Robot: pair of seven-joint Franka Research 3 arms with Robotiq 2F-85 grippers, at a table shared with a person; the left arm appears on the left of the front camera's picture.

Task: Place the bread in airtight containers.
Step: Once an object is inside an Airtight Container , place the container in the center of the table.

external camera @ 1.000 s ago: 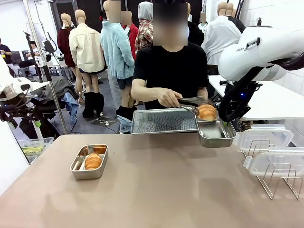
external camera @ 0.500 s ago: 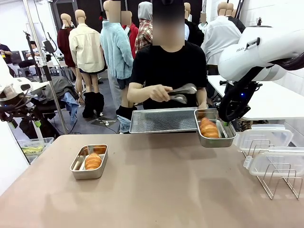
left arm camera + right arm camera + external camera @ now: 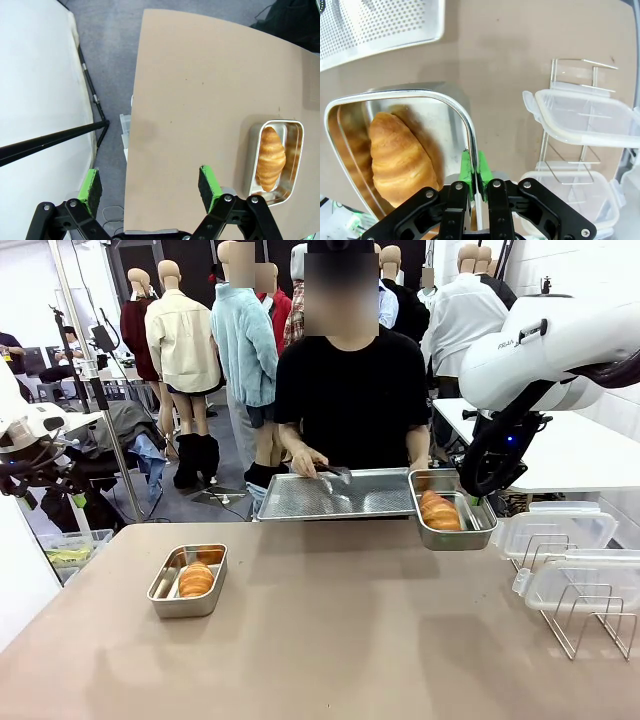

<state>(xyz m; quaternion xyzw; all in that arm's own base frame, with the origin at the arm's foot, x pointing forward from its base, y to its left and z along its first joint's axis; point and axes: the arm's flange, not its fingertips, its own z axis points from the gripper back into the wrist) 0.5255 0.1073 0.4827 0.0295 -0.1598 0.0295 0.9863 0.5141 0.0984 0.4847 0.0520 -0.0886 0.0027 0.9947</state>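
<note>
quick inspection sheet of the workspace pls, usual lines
surface: tan table, no spills seen
job's things: left tin on the table holding one roll; right tin held up by its rim, holding the other roll; clear lids on the wire rack
clutter: perforated tray in the person's hands, tongs lying on it
grippers: left gripper open, empty; right gripper fingers shut on the right tin's rim
cables: thin dark ones on the floor
surroundings: person across the table

Left gripper (image 3: 150,185) held wide open above table (image 3: 200,85) edge. Croissant roll (image 3: 270,157) seen lying in steel tin (image 3: 295,150) at right; floor seen at left.
</note>
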